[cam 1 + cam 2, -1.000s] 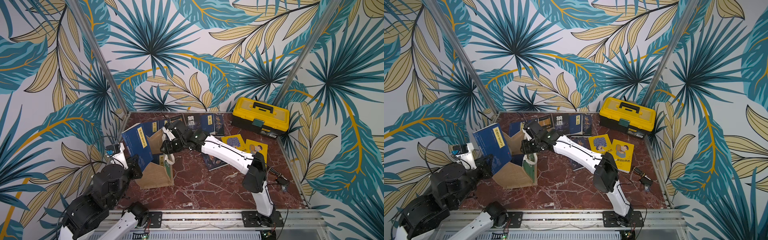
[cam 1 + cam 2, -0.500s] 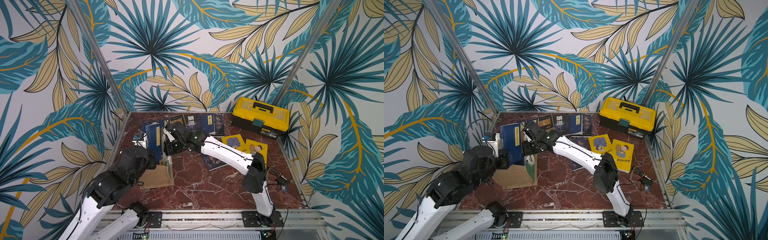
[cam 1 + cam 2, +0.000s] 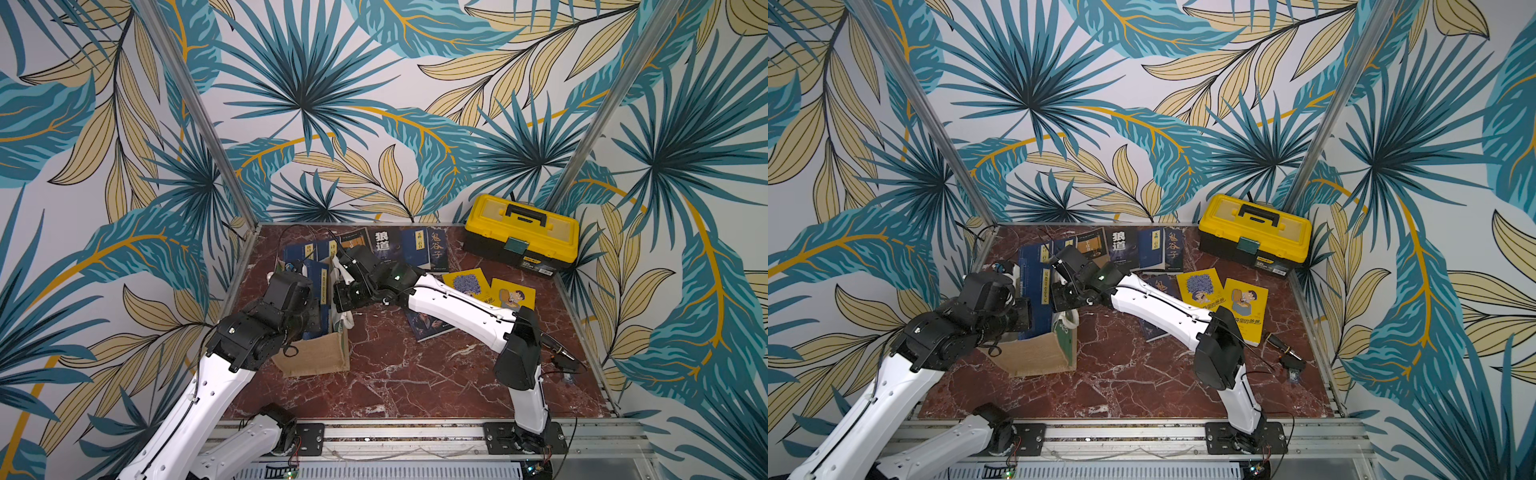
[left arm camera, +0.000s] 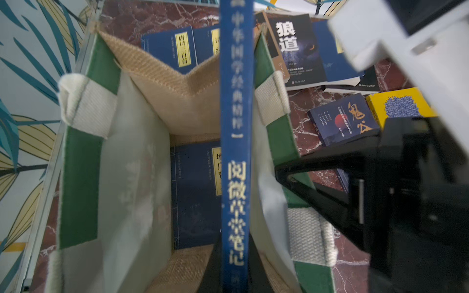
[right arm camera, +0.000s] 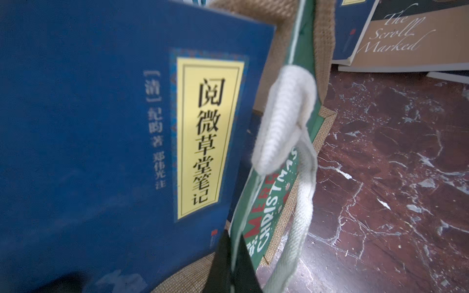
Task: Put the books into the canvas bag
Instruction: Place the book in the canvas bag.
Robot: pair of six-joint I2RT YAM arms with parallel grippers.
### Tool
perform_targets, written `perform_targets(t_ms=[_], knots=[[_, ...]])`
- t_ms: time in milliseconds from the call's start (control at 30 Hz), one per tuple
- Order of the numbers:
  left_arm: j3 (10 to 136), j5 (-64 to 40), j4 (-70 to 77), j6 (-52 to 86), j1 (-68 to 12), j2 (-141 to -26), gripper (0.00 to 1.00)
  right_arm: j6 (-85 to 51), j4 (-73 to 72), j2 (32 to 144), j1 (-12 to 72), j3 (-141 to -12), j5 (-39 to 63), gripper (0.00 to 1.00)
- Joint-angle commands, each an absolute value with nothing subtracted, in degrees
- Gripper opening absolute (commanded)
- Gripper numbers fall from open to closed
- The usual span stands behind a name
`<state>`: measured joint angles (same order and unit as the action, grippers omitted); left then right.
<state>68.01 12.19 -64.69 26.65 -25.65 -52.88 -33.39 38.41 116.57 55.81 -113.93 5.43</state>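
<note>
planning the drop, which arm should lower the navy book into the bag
Left: the left gripper grips the navy book spine-up at the canvas bag mouth; right gripper pinches the bag's side.

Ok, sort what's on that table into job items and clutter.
Job: canvas bag; navy book upright in its mouth; another book flat on its bottom; dark books along the back; two yellow books.
Clutter: yellow toolbox; small tool near the right edge.
</note>
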Motion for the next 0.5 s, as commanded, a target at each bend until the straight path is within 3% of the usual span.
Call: perform_targets(t_ms=[0, 233, 467], knots=[[70.4, 10.4, -67.6, 27.1, -23.1, -53.5, 0.00, -34.0, 37.2, 113.9, 55.3, -112.5, 2.9, 0.00], [69.3, 3.8, -67.5, 27.5, -19.7, -58.1, 0.00, -34.4, 36.2, 114.3, 55.2, -112.2, 4.2, 0.00], [68.4, -11.2, -62.6, 25.5, -15.8, -63.5, 0.00, -34.2, 36.2, 114.1, 55.2, -111.7, 5.0, 0.00]])
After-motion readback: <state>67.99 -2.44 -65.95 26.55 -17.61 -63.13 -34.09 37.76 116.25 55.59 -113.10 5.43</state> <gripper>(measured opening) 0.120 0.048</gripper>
